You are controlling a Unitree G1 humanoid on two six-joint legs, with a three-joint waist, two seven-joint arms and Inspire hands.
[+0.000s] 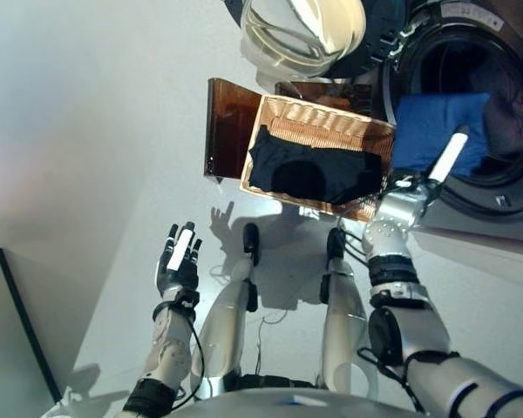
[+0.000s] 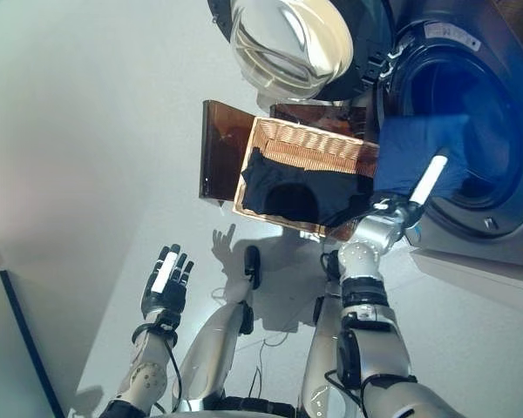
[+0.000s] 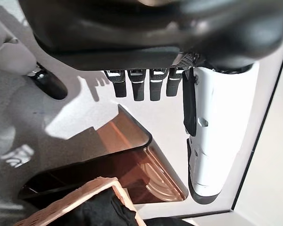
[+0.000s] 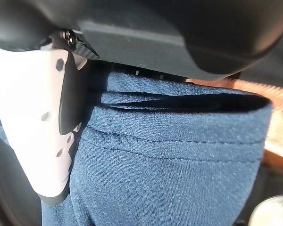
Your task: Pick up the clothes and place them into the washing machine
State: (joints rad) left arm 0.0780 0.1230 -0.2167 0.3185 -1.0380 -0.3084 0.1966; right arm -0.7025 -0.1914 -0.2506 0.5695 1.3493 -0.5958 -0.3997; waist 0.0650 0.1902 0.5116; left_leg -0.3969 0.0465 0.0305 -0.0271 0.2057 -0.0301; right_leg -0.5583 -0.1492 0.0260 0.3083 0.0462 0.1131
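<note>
Carrying the blue garment [image 1: 438, 126], pinched in the right hand [image 1: 411, 193], at the washing machine drum [image 1: 497, 96] mouth. Push deep past the door seal before release. Black garment [image 1: 309, 170] remains in wicker basket [image 1: 331, 122]. Left hand [image 1: 179, 257] open, idle.

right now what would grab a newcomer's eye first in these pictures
First the blue cloth, held by the right hand at the mouth of the washer, whose door stands open. Next the basket on the low brown stand just left of the washer, with a black garment lying in it. The left hand hangs open and empty over bare floor, lower left.
</note>
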